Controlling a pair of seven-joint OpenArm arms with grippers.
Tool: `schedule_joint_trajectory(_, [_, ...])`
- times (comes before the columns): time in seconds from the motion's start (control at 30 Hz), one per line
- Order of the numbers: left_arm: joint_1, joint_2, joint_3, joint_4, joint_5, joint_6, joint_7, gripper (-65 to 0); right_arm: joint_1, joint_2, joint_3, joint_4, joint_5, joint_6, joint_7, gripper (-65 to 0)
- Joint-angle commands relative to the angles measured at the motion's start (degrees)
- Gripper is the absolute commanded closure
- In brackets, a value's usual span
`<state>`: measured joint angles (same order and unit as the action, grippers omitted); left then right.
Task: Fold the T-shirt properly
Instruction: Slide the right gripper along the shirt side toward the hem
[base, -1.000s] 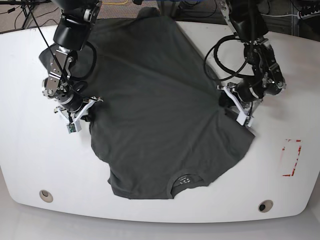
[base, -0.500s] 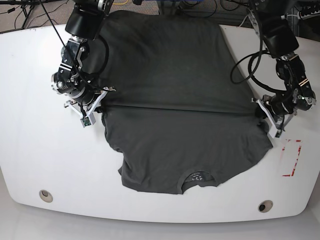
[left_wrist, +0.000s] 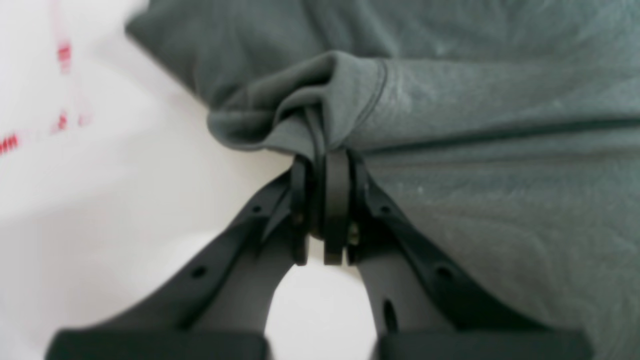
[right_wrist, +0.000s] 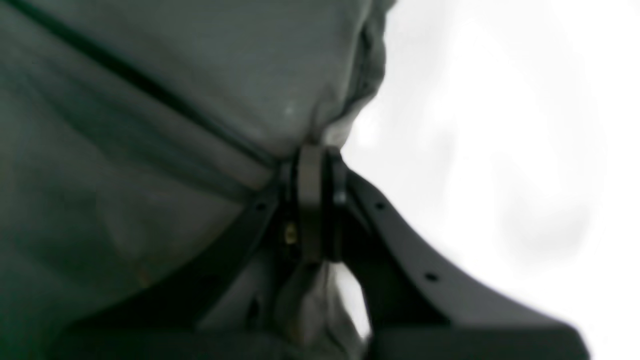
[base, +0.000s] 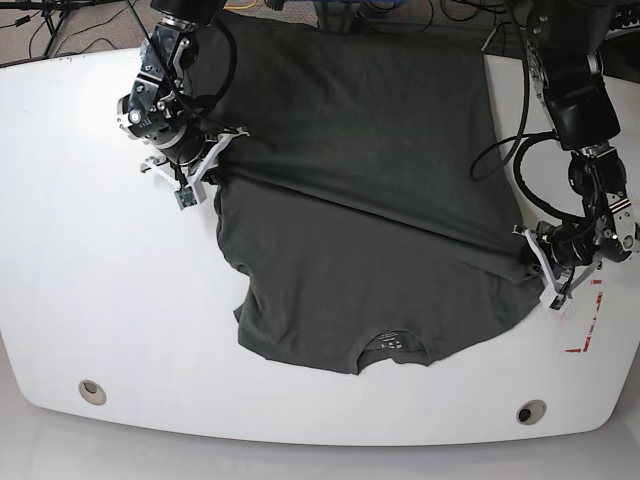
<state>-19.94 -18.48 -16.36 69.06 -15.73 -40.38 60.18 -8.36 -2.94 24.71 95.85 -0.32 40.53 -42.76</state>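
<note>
Both my left pincer (base: 530, 262) and right pincer (base: 210, 168) are clamped on the T-shirt (base: 360, 210), stretched mid-frame; no fold is completed yet.

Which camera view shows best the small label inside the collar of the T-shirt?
The base view: the label sits inside the collar at the near edge of the T-shirt. Both wrist views show only grey cloth pinched in the left gripper and right gripper, no collar.

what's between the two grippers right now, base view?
In the base view, only the dark charcoal-grey cotton T-shirt: it spans from the right gripper to the left gripper, with a taut crease running between them.
</note>
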Motion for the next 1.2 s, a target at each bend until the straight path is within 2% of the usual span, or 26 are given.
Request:
schedule_joint_trajectory(0.0, [-1.81,-1.17,0.23,0.96,0.12,0.38,-0.89,-11.1,0.67,0.52,0.3,1.86,-0.61,-0.53,0.26,-14.4])
schedule_joint_trajectory(0.17, [-1.9,-1.17,0.23,1.14,0.12,0.38,-0.8,-23.3,1.2,0.87,0.39,3.88,-0.69,-0.53,0.26,-45.0])
schedule_joint_trajectory(0.3, [-2.17,-1.17,0.23,1.14,0.12,0.38,-0.62,-25.3,4.71,1.05,0.48,4.59,-0.69,-0.53,0.26,-65.0])
schedule_joint_trajectory(0.43, [-1.81,-1.17,0.23,1.23,0.12,0.38,-0.45,-25.3,9.64,3.07,0.3,2.3,-0.61,-0.53,0.26,-65.0])
schedule_joint_trajectory(0.57, [-1.73,-1.26,-0.04,2.81,0.12,0.38,0.17,-25.4,18.51,4.04,0.3,-6.49,-0.69,-0.53,0.52,-65.0])
schedule_joint_trajectory(0.73, [-0.67,-1.34,-0.04,5.89,0.03,0.38,2.1,-25.4,29.42,7.29,0.21,-21.0,-0.52,-0.53,1.93,-65.0])
schedule_joint_trajectory(0.93, [-0.58,-1.26,-0.04,8.09,0.03,0.38,4.39,-25.4,40.49,9.67,0.21,-40.51,-0.69,-0.53,9.05,-65.0])
schedule_joint_trajectory(1.17, [-0.58,-1.26,-0.65,10.9,0.03,0.38,6.76,-25.4,50.87,12.83,0.21,-63.9,-0.69,-0.53,21.8,-65.0])
